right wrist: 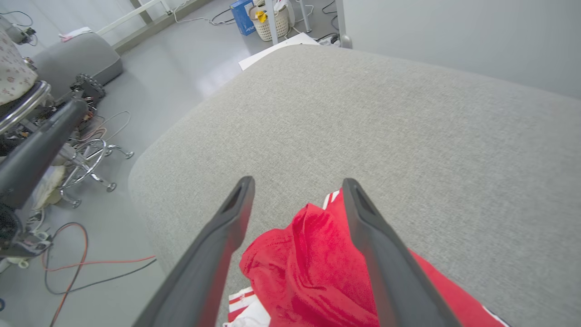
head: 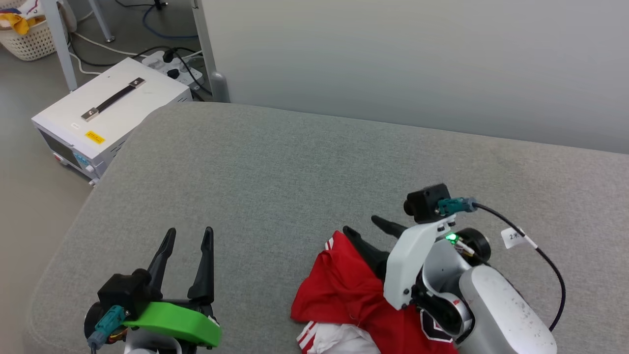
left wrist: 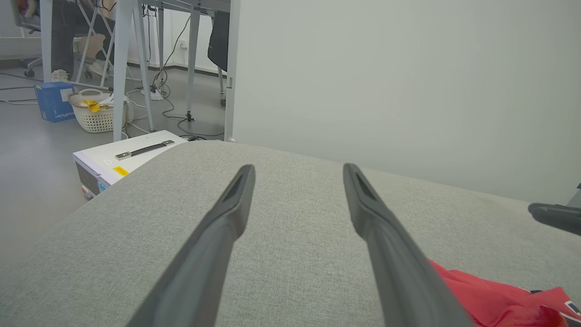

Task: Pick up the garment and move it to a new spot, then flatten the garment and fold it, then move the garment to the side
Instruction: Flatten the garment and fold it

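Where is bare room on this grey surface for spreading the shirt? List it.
Free: the whole far stretch of the grey fabric surface up to the pale wall, and the strip between the left gripper and the crumpled red-and-white shirt. Crowded: near right, where the shirt bunches under the right gripper.

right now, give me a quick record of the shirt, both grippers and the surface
shirt: red, white striped trim, crumpled in a heap, not yet flattened
place: near edge of the grey padded surface, robot's right side
left gripper: open, over bare surface, apart from the shirt
right gripper: open, poised over the heap's top fold
floor: white box with black handle, beside the surface's far left corner
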